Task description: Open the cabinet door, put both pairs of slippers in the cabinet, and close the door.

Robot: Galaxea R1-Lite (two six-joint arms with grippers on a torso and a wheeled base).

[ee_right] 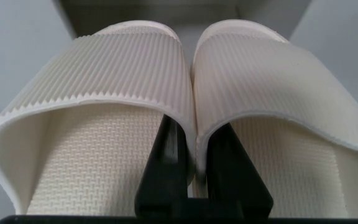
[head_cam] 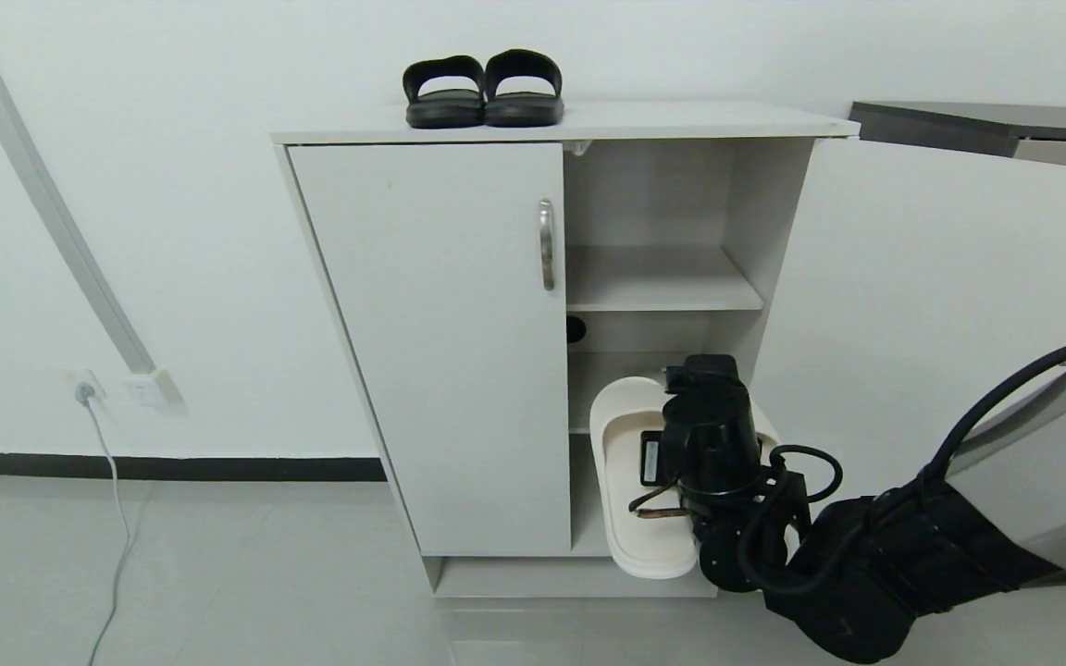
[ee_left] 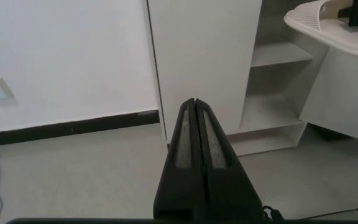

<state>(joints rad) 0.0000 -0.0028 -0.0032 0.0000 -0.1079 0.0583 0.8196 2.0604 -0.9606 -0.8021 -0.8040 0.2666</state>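
A: Starting with the head view. Seeing the door (head_cam: pixel 922 305) swung wide to the right, leaving the shelves free to reach?

B: Yes. Gripping the white slippers (head_cam: pixel 621 462) with the right gripper (head_cam: pixel 700 379), holding them at the opening, toes pointing inward. Probably lining up to slide them in. Not managing to tell which lower shelf.

A: And noticing the black slippers (head_cam: pixel 484 90) sitting on the cabinet (head_cam: pixel 681 118) top?

B: Sitting side by side, not yet being handled. Judging the task about halfway, with one pair and the door closing left to do.

A: Moving to the left wrist view.

B: Pressing the left gripper (ee_left: pixel 194 109) fully together on nothing, hanging low over the floor, well apart from the cabinet. Likely keeping out of the right arm's way.

A: Turning to the right wrist view.

B: Pinching the two inner side walls together between the fingers (ee_right: pixel 166 168), so carrying the pair as one. Keeping both soles level and toes facing the opening, easing the push onto a shelf.
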